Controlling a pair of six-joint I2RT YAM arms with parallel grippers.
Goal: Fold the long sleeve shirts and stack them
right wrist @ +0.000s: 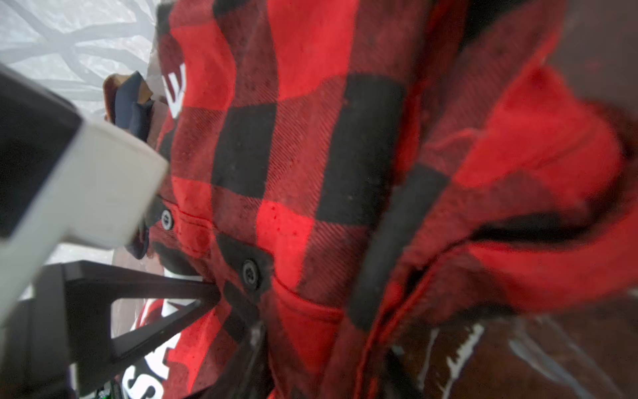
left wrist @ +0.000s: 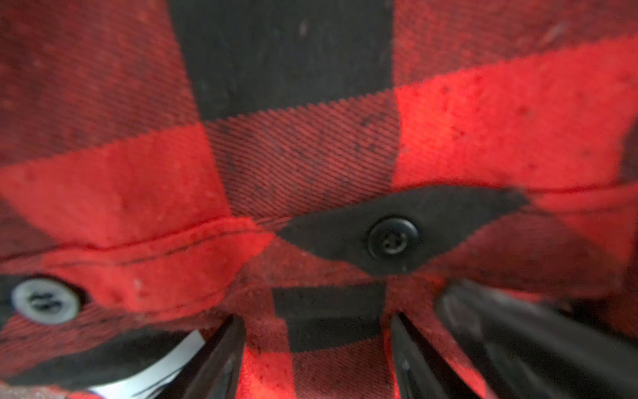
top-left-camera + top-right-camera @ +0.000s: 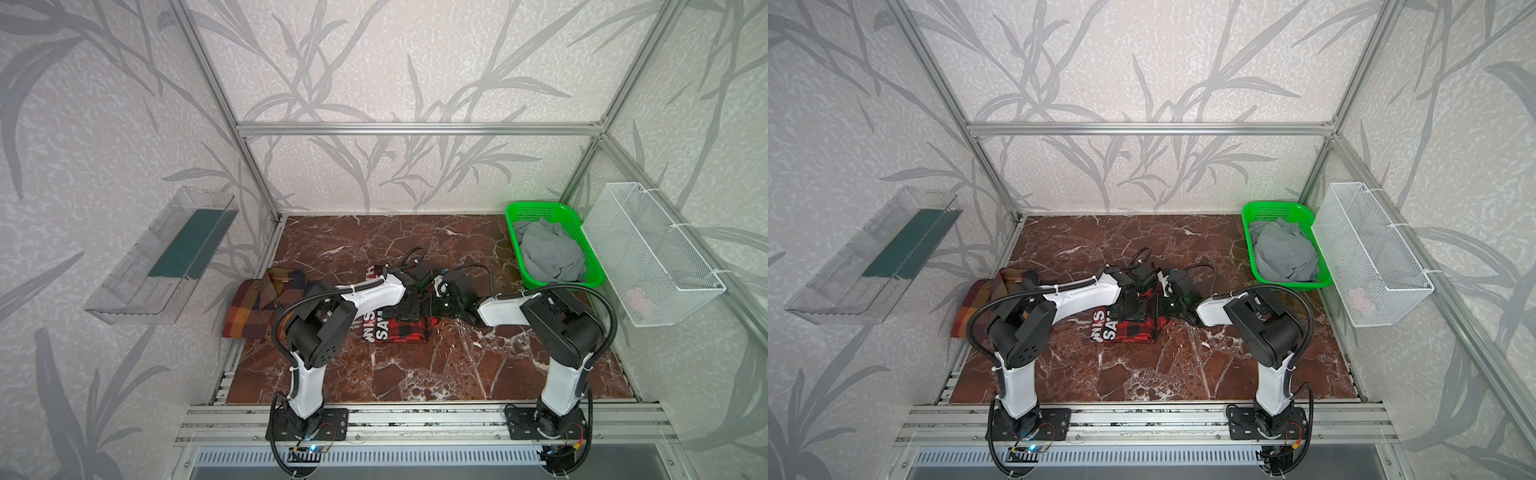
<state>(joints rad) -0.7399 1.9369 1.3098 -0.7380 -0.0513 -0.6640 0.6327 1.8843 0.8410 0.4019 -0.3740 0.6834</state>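
A red-and-black check long sleeve shirt (image 3: pixel 399 334) (image 3: pixel 1133 332) lies part folded in the middle of the table, with a white-lettered patch showing. Both grippers meet over it. My left gripper (image 3: pixel 409 309) (image 2: pixel 317 345) is pressed onto the cloth (image 2: pixel 303 155) near a black button, its jaws apart and flat fabric between them. A raised fold of the same shirt (image 1: pixel 310 155) stands between the fingers of my right gripper (image 3: pixel 434 307) (image 1: pixel 328 355), which is still open. The brown, orange and maroon plaid shirt (image 3: pixel 257 307) (image 3: pixel 976 307) lies folded at the table's left edge.
A green basket (image 3: pixel 536 210) holding grey cloth (image 3: pixel 548 253) stands at the back right. A white wire basket (image 3: pixel 656 257) hangs on the right wall, a clear plastic bin (image 3: pixel 158 257) on the left wall. The marble tabletop (image 3: pixel 457 374) shows bare in front.
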